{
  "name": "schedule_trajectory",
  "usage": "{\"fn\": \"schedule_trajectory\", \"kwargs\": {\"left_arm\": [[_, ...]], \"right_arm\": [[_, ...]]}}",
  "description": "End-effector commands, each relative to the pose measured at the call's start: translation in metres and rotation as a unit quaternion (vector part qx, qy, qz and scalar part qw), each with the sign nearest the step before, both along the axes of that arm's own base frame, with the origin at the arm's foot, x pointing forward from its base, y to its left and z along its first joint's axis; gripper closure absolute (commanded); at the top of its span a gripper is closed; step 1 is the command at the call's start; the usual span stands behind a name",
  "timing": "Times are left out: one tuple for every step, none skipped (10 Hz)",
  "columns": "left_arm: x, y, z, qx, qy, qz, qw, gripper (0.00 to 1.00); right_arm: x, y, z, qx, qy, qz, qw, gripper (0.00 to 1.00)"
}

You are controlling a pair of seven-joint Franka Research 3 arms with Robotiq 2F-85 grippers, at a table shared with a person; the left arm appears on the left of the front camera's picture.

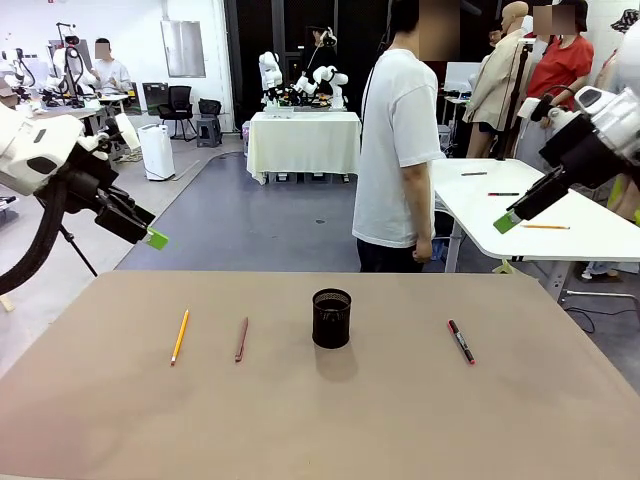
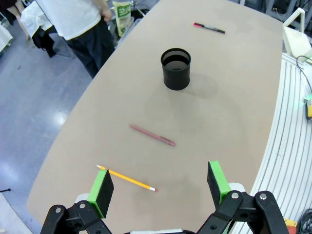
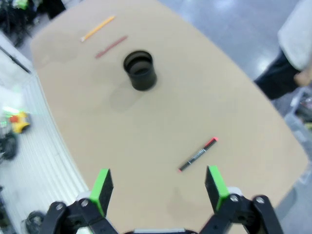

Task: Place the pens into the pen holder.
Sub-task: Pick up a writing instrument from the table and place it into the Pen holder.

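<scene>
We see the pen holder (image 1: 331, 318) standing upright mid-table (image 1: 500, 420), with the yellow pen (image 1: 179, 336) and the reddish-brown pen (image 1: 241, 339) lying flat to its left and the red-and-black pen (image 1: 460, 341) to its right, all apart from it. The left gripper (image 2: 160, 183) hangs high off the far left, jaws wide and empty, the yellow pen nearest below it; the right gripper (image 3: 158, 185) hangs likewise at the far right, above the red-and-black pen

Looks across a beige tabletop (image 1: 320, 430) onto a glossy grey floor (image 1: 250, 220) catching overhead light. Sets, at the back, a table draped in white cloth (image 1: 303, 145) before a dark wall (image 1: 280, 40). Places a black office chair (image 1: 180, 102) and a white floor unit (image 1: 157, 150) to the left, and a white worktable (image 1: 590, 238) at the right.
</scene>
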State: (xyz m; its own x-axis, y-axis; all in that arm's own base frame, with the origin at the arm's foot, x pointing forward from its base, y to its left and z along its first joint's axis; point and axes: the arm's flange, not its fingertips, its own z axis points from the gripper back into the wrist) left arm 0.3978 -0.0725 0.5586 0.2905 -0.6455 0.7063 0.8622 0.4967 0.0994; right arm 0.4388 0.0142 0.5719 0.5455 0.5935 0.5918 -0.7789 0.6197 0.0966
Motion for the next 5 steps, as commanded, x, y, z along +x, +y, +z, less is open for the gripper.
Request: {"fn": "schedule_trajectory", "kwargs": {"left_arm": [[0.0,0.0,0.001,-0.005,0.002,0.001,1.0,0.0],[0.0,0.0,0.001,-0.005,0.002,0.001,1.0,0.0],[0.0,0.0,0.001,-0.005,0.002,0.001,1.0,0.0],[0.0,0.0,0.001,-0.005,0.002,0.001,1.0,0.0],[0.0,0.0,0.001,-0.005,0.002,0.001,1.0,0.0]], "right_arm": [[0.038,0.024,-0.012,-0.065,0.07,-0.102,0.99,0.0],[0.057,0.036,-0.023,-0.088,0.099,-0.131,0.982,0.0],[0.073,0.046,-0.035,-0.113,0.124,-0.159,0.973,0.0],[0.086,0.05,-0.048,-0.134,0.161,-0.175,0.962,0.0],[0.1,0.053,-0.063,-0.146,0.19,-0.2,0.95,0.0]]}}
